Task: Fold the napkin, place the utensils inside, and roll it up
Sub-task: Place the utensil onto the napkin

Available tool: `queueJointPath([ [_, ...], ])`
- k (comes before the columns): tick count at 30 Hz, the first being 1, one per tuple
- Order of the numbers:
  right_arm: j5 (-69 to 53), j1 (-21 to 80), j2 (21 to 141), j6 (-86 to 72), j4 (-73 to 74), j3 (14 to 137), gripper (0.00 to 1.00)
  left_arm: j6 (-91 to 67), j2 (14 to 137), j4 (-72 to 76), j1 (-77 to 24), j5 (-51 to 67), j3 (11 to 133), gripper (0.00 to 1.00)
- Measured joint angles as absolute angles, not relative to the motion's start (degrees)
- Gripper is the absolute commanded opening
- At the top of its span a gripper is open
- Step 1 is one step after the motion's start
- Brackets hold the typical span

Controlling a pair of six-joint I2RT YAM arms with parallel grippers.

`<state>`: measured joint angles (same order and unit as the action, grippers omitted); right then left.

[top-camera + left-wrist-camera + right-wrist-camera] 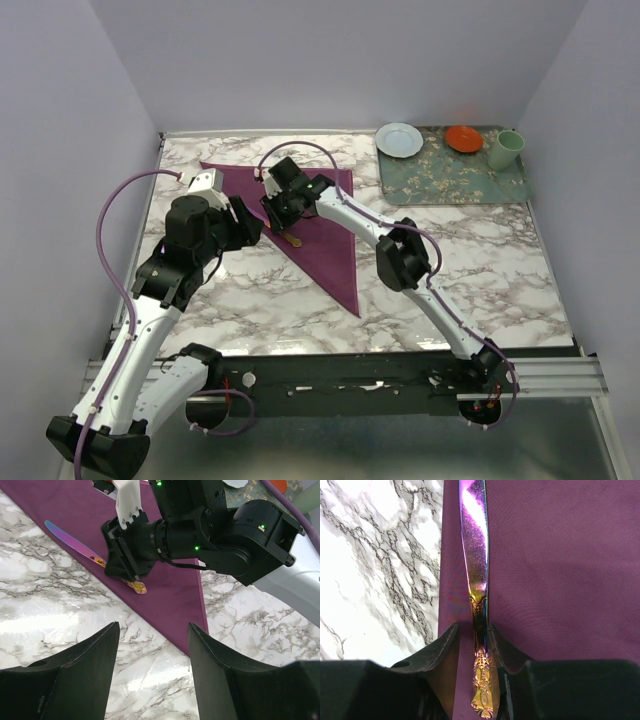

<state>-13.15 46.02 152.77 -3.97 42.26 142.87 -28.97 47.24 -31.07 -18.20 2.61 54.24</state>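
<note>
You're at the placing step: the knife [474,555] lies on the napkin [560,580], left of centre. Your right gripper [474,630] straddles its handle, released; left gripper [154,627] gapes, empty. Next, withdraw cleanly before rolling.

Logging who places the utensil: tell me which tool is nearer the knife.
Right. The right tool sits over the knife, straddling its handle at the napkin's edge. The left tool hovers open over the marble table beside the napkin, apart from the knife.
</note>
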Motion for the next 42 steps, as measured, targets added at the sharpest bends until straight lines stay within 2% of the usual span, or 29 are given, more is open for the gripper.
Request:
queueJointPath([
  [18,-9.30,46.13,152.70,-1.87,42.94,142.98,0.43,-29.10,47.18,-31.05,-18.04,2.63,54.17,0.66],
  [21,-9.17,46.15,152.70,-1.89,42.96,142.98,0.38,-29.23,47.18,-31.05,-17.96,2.66,54.15,0.66],
  [25,-8.43,46.19,152.68,-2.28,43.00,142.98,0.26,-29.41,47.13,-31.05,-17.93,2.79,54.06,0.66],
  [33,-8.01,46.17,152.68,-4.56,42.98,142.85,0.19,-29.43,46.85,-31.07,-17.72,3.05,53.89,0.66],
  [34,-7.90,46.17,152.68,-4.71,42.98,142.85,0.16,-29.43,46.81,-31.05,-17.69,3.05,53.89,0.66],
  [42,-7.64,46.17,152.16,-7.66,42.92,142.08,0.12,-29.43,46.48,-31.05,-17.69,3.22,53.89,0.66],
])
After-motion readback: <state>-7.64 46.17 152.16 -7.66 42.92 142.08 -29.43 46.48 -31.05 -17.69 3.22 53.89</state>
